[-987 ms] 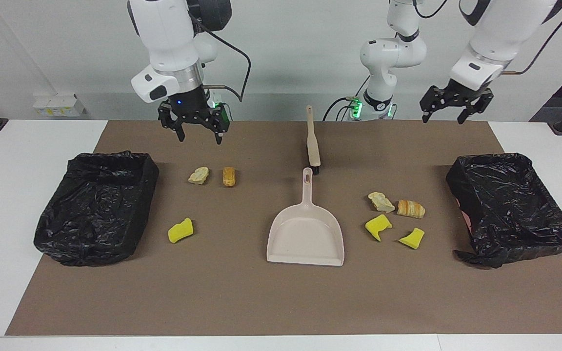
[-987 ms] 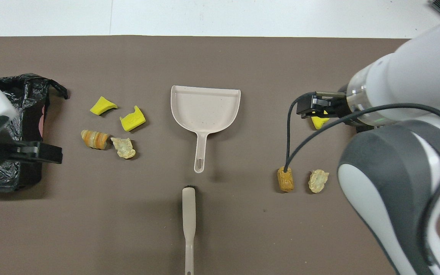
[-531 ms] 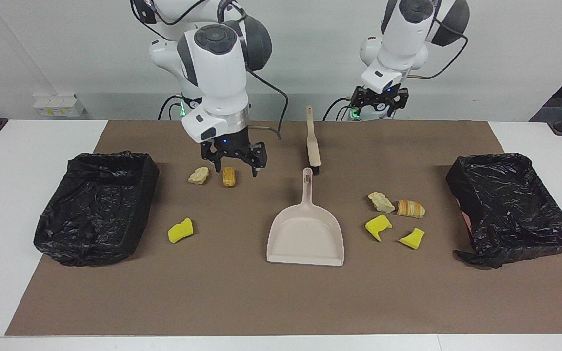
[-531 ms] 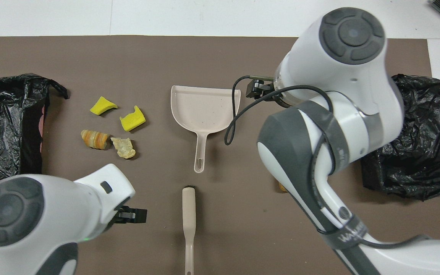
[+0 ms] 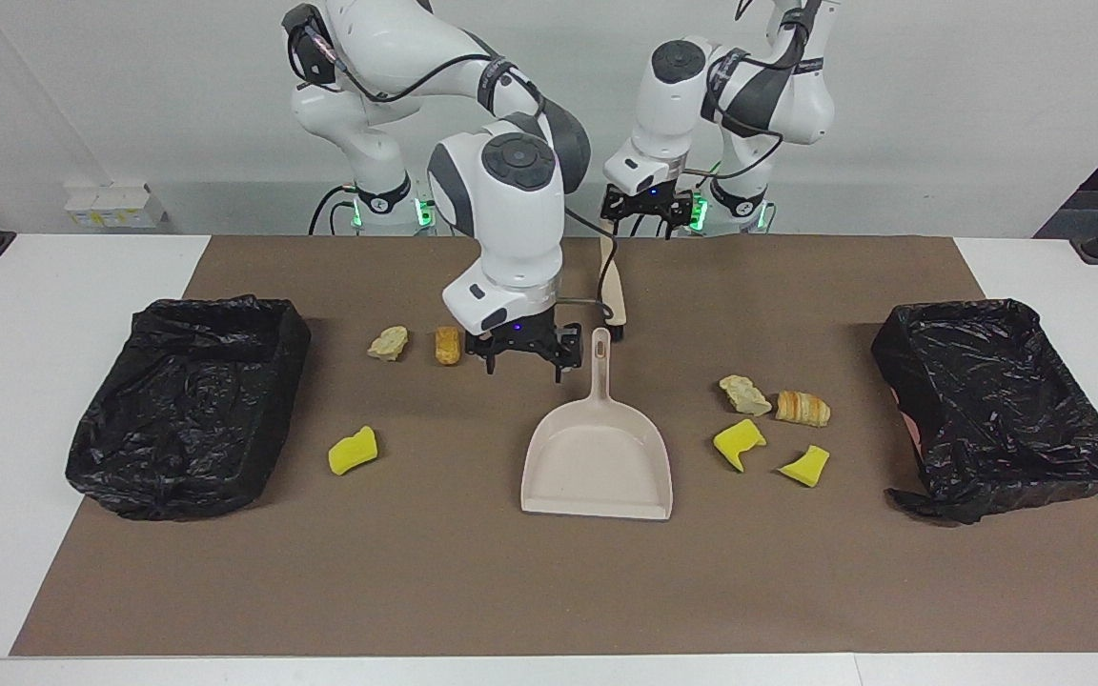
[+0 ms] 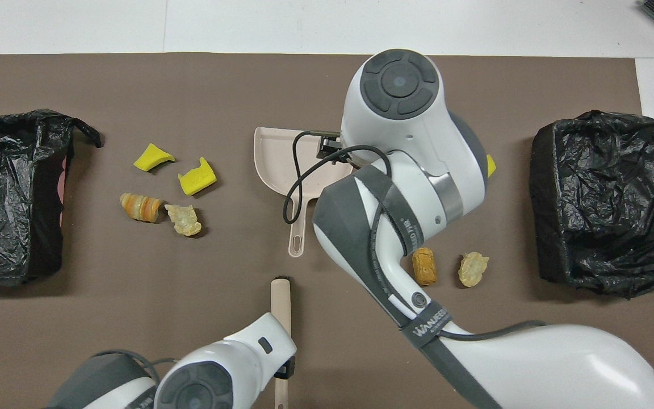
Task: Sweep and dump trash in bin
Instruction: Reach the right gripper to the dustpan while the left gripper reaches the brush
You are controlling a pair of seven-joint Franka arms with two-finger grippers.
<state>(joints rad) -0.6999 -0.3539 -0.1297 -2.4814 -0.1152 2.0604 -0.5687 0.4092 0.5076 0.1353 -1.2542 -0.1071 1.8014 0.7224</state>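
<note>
- The right hand (image 5: 522,354) hangs well above the brown mat, just beside the dustpan's (image 5: 599,455) handle, with its fingers spread wide and nothing between them.
- The left hand (image 5: 642,211) is over the thin end of the brush (image 5: 612,286), at the robots' edge of the mat, also wide and empty.
- The brush lies nearer to the robots than the dustpan, its bristle end close to the tip of the dustpan's handle.
- The trash lies on the mat in two groups. Toward the right arm's end: a pale lump (image 5: 388,343), a brown bread piece (image 5: 448,345) beside it, and a yellow sponge chunk (image 5: 353,450) farther from the robots.
- Toward the left arm's end: a second pale lump (image 5: 743,394), a striped bread piece (image 5: 803,409), and two more yellow chunks (image 5: 738,444) (image 5: 805,465).
- A bin lined with black plastic (image 5: 189,405) stands at the right arm's end of the bench, and another bin (image 5: 997,410) at the left arm's end.
</note>
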